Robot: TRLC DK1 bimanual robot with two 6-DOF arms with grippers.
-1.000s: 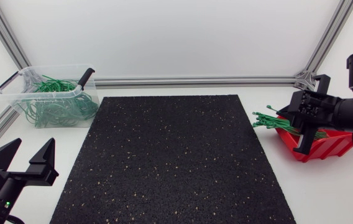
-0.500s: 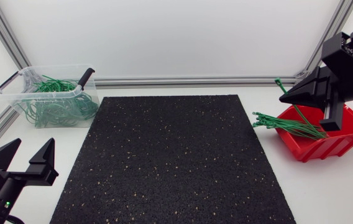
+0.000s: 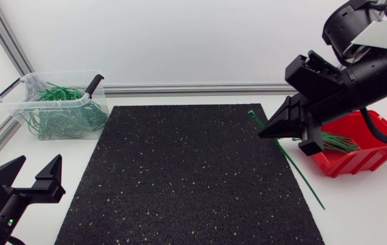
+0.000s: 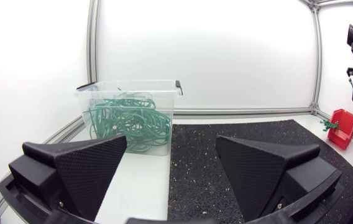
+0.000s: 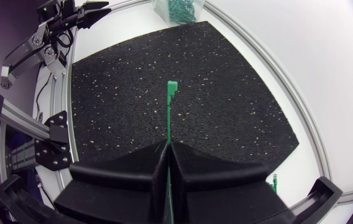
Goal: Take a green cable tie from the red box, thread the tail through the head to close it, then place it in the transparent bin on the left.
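Observation:
My right gripper (image 3: 267, 133) is shut on one green cable tie (image 3: 296, 170) above the right edge of the black mat (image 3: 180, 177). The tie's head (image 3: 251, 113) sticks out past the fingertips, and its tail hangs down towards the table. In the right wrist view the same tie (image 5: 169, 112) pokes out ahead of the shut right gripper (image 5: 168, 149). The red box (image 3: 360, 153) stands behind that gripper, with several green ties (image 3: 335, 141) in it. The transparent bin (image 3: 56, 102) at the back left holds a tangle of green ties. My left gripper (image 3: 28, 178) stands open at the front left with nothing in it.
Aluminium frame bars (image 3: 200, 89) run along the table's back edge and corners. In the left wrist view the bin (image 4: 130, 118) stands ahead of my open left gripper (image 4: 171, 171), and the red box (image 4: 343, 126) is far off across the mat.
My right gripper has risen out of the red box with one cable tie and swung left, over the mat's right edge. The left arm has barely moved.

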